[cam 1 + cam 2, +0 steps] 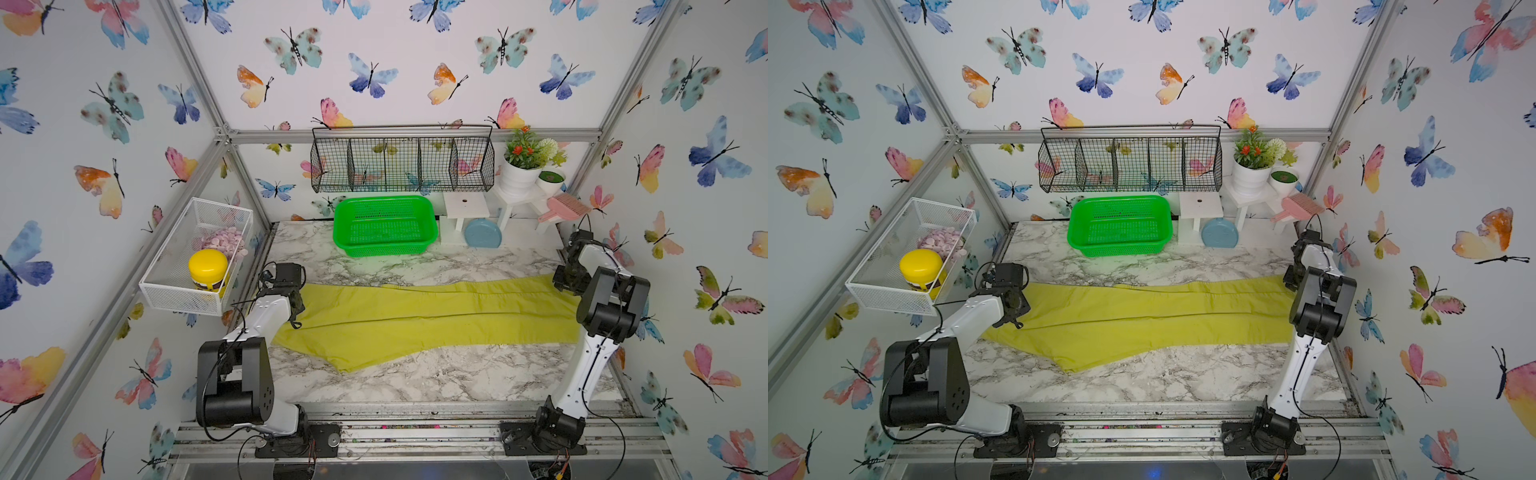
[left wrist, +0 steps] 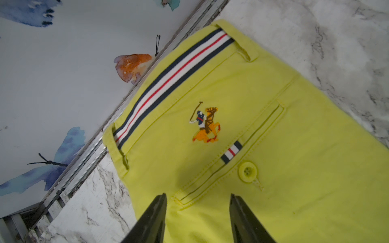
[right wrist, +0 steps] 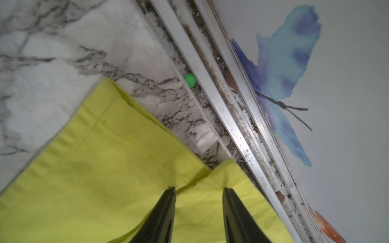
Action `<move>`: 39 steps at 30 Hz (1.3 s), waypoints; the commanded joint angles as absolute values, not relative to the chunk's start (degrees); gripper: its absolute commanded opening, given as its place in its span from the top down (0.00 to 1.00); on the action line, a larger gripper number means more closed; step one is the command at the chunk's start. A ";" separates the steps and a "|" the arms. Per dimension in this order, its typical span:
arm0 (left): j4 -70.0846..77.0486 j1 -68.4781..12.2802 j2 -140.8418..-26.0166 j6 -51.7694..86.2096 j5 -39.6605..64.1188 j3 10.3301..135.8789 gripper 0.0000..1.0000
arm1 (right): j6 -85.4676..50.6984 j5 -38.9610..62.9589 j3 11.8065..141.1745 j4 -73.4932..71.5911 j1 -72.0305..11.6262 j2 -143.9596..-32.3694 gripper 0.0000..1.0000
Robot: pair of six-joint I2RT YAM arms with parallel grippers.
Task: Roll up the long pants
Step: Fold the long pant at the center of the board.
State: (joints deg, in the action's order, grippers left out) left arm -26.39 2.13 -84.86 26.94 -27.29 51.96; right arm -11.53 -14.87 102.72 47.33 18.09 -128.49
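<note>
Left fingers (image 2: 155, 216) half-spread, empty, over the pocket end of the long pants (image 1: 415, 320), which lie flat across the desk (image 1: 415, 374), waistband (image 2: 172, 75) left, hems (image 3: 105, 126) right. Right fingers (image 3: 162, 214) likewise apart above the hems, gripping nothing. Watch it: you'd likely pinch one leg only, skewing the roll; the desk-edge rail (image 3: 221, 117) is close enough to snag.

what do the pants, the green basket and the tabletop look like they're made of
The long pants: woven cloth, likely cotton, matte, with stitched seams and creases. Green basket: moulded plastic, glossy, perforated. Tabletop: marble-look surface, grey veins on white; real stone or printed laminate, cannot tell.
</note>
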 commanded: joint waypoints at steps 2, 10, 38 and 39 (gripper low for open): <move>-26.48 1.94 -84.46 26.63 -27.65 51.82 0.47 | -12.46 -14.06 104.66 48.66 18.22 -129.71 0.58; -26.81 1.93 -84.11 26.78 -27.94 51.84 0.47 | -12.78 -15.21 104.03 48.63 18.21 -131.19 0.63; -27.35 1.94 -84.00 28.39 -27.49 51.48 0.48 | -12.40 -16.13 105.38 48.58 18.26 -123.64 0.98; -27.39 1.94 -84.07 28.49 -27.52 51.44 0.48 | -12.39 -15.94 106.35 48.60 18.22 -123.85 0.98</move>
